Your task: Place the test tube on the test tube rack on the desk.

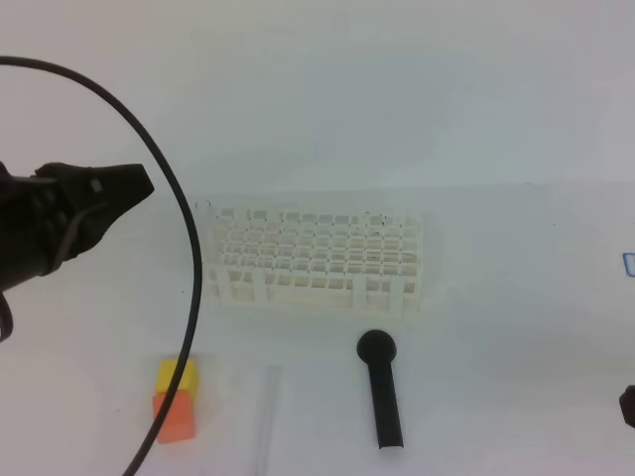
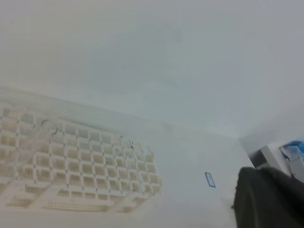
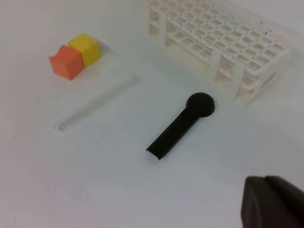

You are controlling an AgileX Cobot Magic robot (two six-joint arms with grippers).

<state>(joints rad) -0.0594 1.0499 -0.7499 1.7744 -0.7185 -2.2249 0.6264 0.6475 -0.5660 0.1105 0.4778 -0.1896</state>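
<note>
Left hand (image 1: 139,181) pressed together; right hand (image 3: 273,202) too; clear test tube (image 1: 265,421) lies flat.

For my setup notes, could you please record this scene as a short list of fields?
test tube: lying flat on the desk, untouched
test tube rack: standing behind the tube, no tube seen in it
black stick: lying right of the tube
orange and yellow blocks: touching each other, left of the tube
left claw: shut, raised, holding nothing
right claw: shut, holding nothing
</note>
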